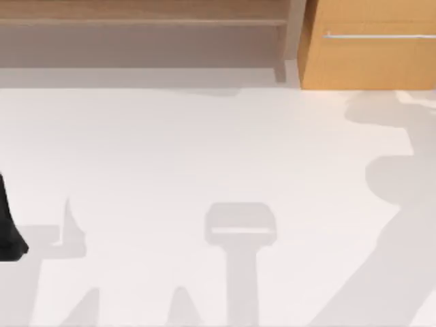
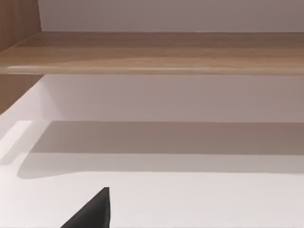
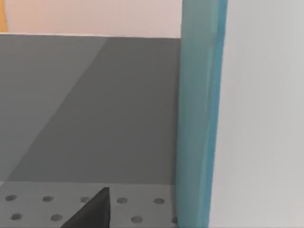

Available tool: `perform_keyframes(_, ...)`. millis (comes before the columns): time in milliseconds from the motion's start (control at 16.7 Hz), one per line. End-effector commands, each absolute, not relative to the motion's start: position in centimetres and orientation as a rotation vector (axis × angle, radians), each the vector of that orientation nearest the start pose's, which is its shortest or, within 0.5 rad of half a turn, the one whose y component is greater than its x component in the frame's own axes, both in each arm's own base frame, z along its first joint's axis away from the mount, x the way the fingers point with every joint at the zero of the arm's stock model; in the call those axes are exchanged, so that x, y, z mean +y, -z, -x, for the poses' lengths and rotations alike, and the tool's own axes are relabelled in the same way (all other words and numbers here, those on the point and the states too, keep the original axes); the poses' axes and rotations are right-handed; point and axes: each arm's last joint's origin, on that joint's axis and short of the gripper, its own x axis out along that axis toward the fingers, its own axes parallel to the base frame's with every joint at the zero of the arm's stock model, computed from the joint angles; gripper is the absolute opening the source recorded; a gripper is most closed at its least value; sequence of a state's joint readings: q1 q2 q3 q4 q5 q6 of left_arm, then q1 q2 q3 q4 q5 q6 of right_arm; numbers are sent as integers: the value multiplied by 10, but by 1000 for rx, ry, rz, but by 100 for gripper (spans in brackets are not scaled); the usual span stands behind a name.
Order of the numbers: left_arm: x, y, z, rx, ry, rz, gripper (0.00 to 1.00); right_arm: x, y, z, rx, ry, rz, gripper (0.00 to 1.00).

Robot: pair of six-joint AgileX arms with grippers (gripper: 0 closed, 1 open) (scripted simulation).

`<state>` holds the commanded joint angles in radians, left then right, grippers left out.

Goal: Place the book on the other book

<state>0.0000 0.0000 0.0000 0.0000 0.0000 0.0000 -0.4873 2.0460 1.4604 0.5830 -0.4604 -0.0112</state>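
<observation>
While the left gripper [image 1: 10, 235] idles at the table's [image 1: 204, 150] left edge, its opening impossible to judge, a teal upright edge [image 3: 197, 114], perhaps a book, rises just beside the right arm's finger [image 3: 92, 211], so no stacking looks done.

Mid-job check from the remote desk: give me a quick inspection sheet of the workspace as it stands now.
Surface: white table, bare, crossed by grey shadows.
Job's things: one teal book standing upright close to the right wrist camera, beside a grey surface; the second book cannot be told.
Clutter: nothing seen.
Grippers: left arm at the table's left edge; a dark fingertip in the left wrist view.
Cables: nothing seen.
Surroundings: wooden shelf along the back, wooden cabinet at back right.
</observation>
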Motion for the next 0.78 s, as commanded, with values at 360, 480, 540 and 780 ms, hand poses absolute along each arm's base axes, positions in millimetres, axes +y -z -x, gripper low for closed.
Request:
perform_keyframes(360,-1,-160,-106,0,0,0,100,-210,-249,-449,5,7,24,100)
perform_keyframes(480,-1,-160,-106,0,0,0,100,-210,-249,-457,4,7,25,100)
perform_keyframes(540,-1,-160,-106,0,0,0,100,-210,-249,-460,4,7,25,100)
perform_keyframes(780,-1,-160,-106,0,0,0,100,-210,-249,-462,5,7,24,100)
